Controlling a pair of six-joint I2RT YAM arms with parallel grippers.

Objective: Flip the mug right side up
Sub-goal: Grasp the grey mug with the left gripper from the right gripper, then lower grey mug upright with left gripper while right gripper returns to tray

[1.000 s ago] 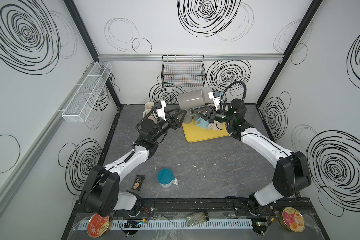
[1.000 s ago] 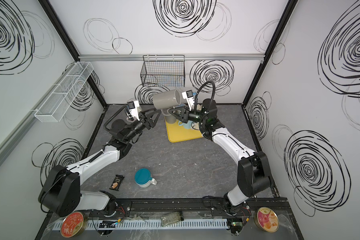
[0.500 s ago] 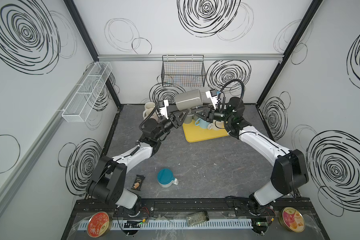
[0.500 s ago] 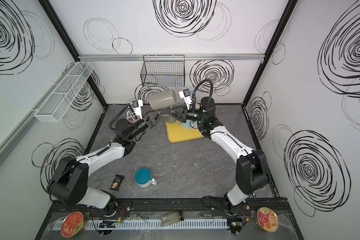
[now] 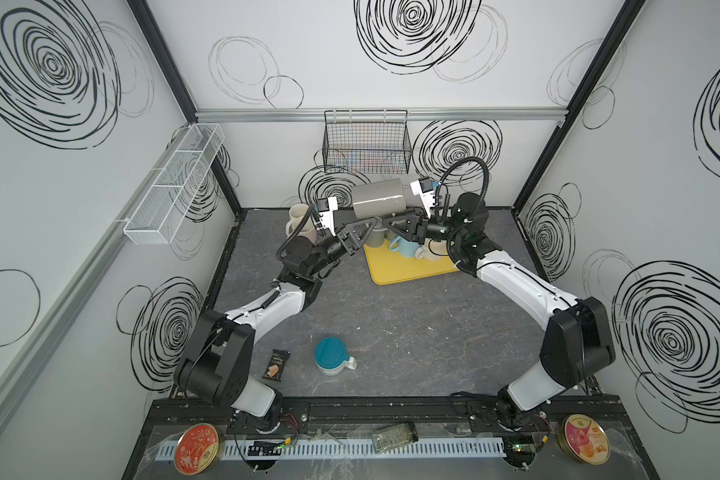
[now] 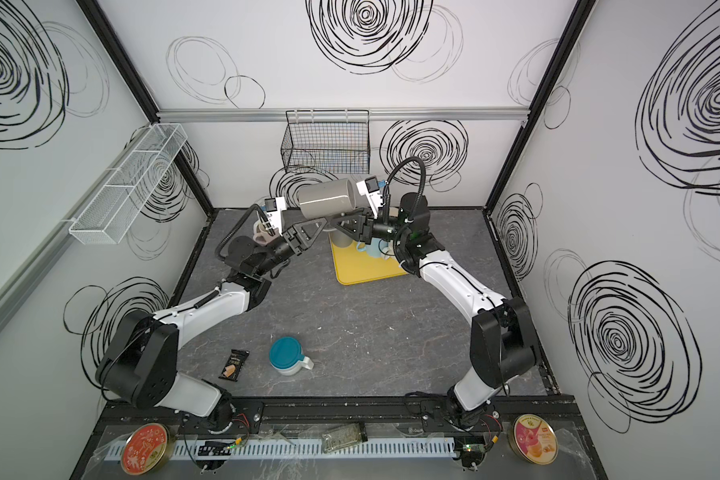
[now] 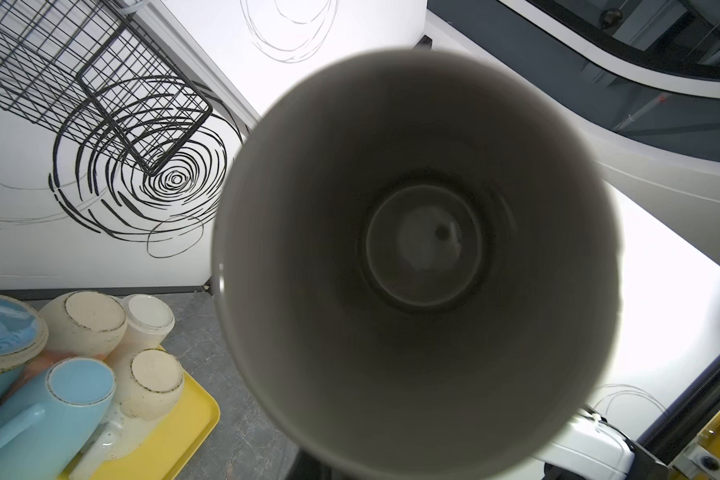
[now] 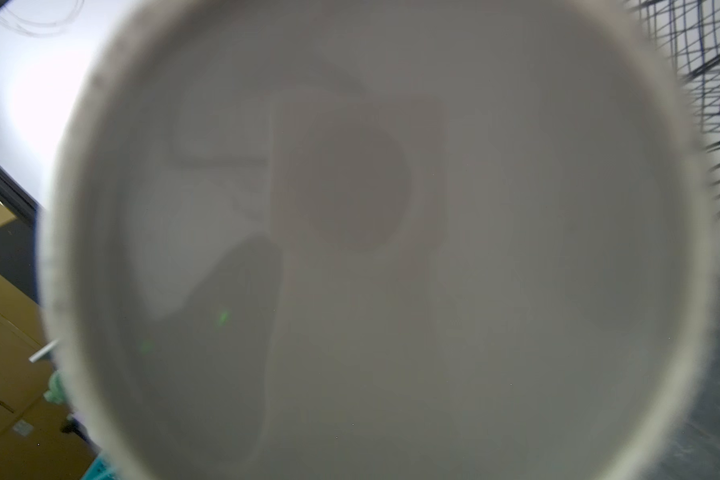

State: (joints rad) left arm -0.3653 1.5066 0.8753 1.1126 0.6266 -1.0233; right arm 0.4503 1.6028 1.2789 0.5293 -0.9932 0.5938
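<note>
While the grey mug (image 5: 378, 201) hangs on its side over the back of the worktop (image 5: 391, 324) by the yellow tray (image 5: 408, 270), L fingers (image 5: 356, 225) pinched shut on its lower rim, R fingers (image 5: 398, 227) spread or not can't tell, check L's grip's firm b4 rolling mouth up.

- tray (image 5: 410, 272): plain yellow.
- mug (image 5: 378, 201), above the tray: glossy grey outside, darker grey inside.
- blue mug (image 7: 59, 407), on the tray: pale blue, thin dark rim line.
- cream mugs (image 7: 152, 380), on the tray: cream with dark speckles.
- tabletop (image 5: 412, 324), under the tray: dark grey, pale veining.
- lidded cup (image 5: 330, 357), in front of the tray: teal lid, white body.
- wire basket (image 5: 366, 145), above and behind the tray: black.
- walls (image 5: 329, 41), behind the tray: white, black scribbled spirals.
</note>
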